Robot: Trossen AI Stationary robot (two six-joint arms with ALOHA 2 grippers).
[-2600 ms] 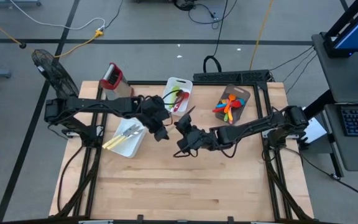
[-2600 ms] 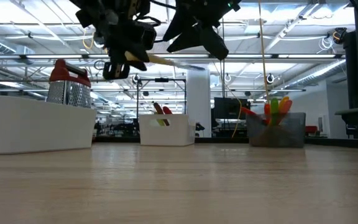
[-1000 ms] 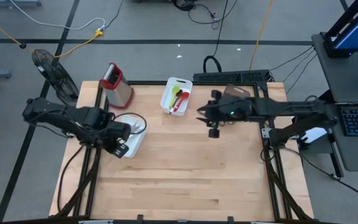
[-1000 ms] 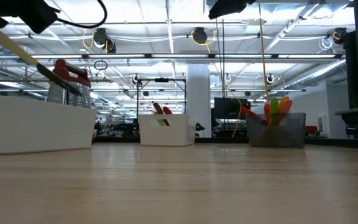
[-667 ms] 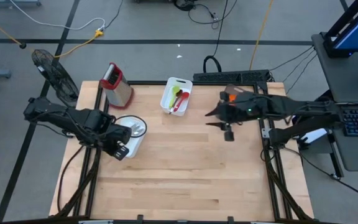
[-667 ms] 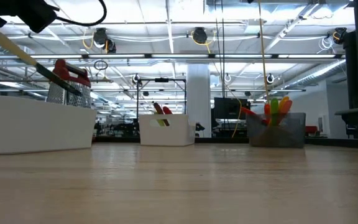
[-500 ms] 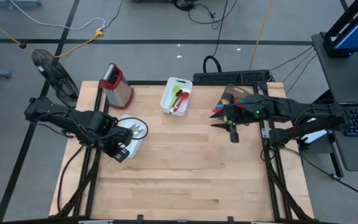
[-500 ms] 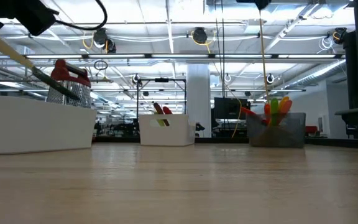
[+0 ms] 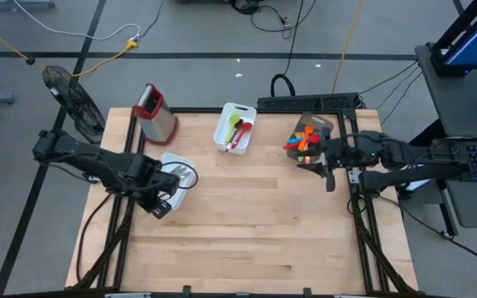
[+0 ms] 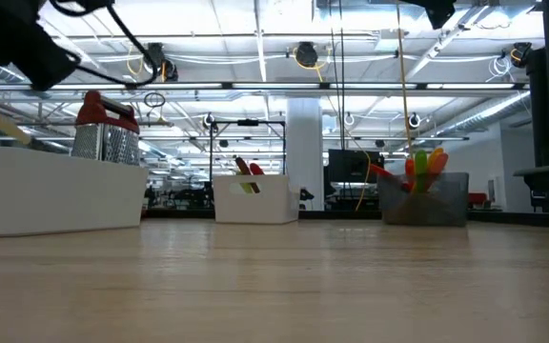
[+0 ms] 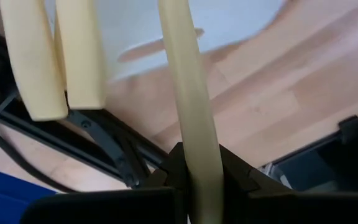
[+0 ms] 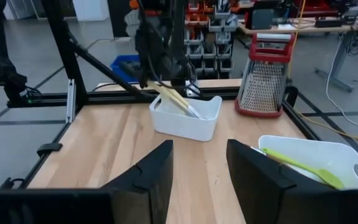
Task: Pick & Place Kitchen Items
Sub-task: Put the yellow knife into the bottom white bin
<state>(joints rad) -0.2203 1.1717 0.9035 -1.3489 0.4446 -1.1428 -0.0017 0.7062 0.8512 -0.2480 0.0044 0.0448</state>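
Left end effector (image 9: 161,201): closed on a cream-handled utensil (image 11: 191,124), poised over the near white tray (image 9: 180,192).
Utensil: handle clamped, working end angled down into that tray, beside other cream-handled cutlery (image 11: 48,59).
Right end effector (image 12: 197,171): fingers parted, empty, near the colourful spoons (image 9: 303,139).
Risk: releasing too high could bounce the utensil off the tray rim onto the bench (image 9: 255,223).

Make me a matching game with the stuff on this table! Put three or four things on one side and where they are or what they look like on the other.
Things:
1. box grater
2. left gripper
3. right gripper
4. green spoon

Descriptions:
A. fingers apart, holding nothing
B. lies in the middle white tray
C. stands at the table's far left corner, red top
D. clamped on a cream-handled utensil

Pairs: 1-C, 2-D, 3-A, 4-B
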